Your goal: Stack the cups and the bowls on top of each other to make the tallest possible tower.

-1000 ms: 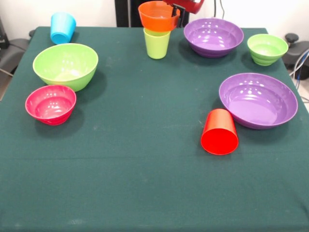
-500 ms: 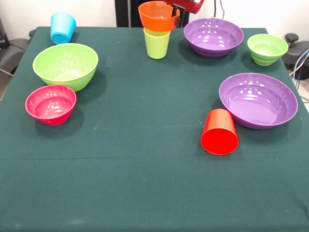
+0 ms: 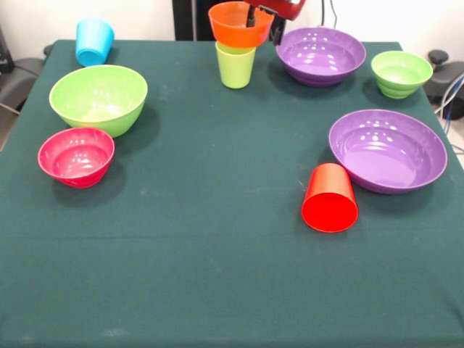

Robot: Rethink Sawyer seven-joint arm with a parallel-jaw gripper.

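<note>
Looking from the tipped red cup [image 3: 330,199] back to the green cup [image 3: 235,65], we see the orange bowl [image 3: 239,25] seated on it, gripper [image 3: 262,24] fingers straddling its rim; next we judge: release, lift clear.

Six bowls: large lime green [image 3: 98,96], pink [image 3: 75,156], orange [image 3: 239,24], small green [image 3: 401,73], two purple [image 3: 320,54] [image 3: 387,149]. Three cups (two tipped over): blue [image 3: 94,41], lime [image 3: 235,66], red [image 3: 330,198].
</note>
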